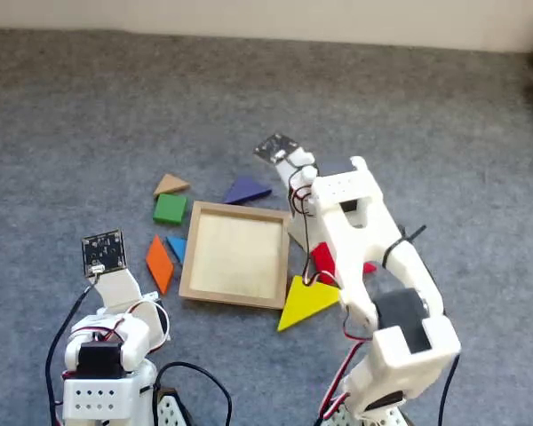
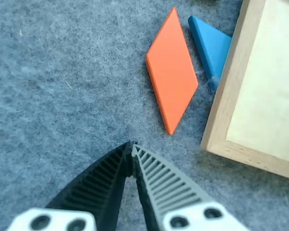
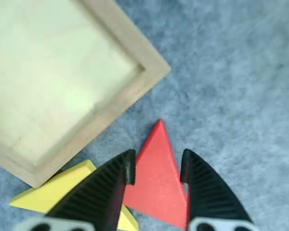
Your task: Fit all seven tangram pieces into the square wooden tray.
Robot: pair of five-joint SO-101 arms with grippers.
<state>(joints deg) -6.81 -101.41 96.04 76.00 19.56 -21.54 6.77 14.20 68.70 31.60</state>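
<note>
The tray [image 1: 235, 210] lies mid-surface, with bare wood inside and no piece in it. All seven pieces lie around it on the surface. Orange [image 2: 172, 72] and blue [image 2: 212, 43] are beside its left rim. Green [image 1: 170, 209], tan [image 1: 171, 185] and purple [image 1: 247, 189] sit off its far corners. Yellow [image 3: 58, 192] is at its near right corner, with red [image 3: 156, 187] next to it.

The right gripper [image 3: 157, 154] is partly spread, with a finger on either side of red's tip. The left gripper [image 2: 132, 144] is closed on nothing, near orange.

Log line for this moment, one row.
wooden tray: empty | right gripper: open, jaws either side of red triangle | left gripper: shut, near orange parallelogram | placed: none
</note>
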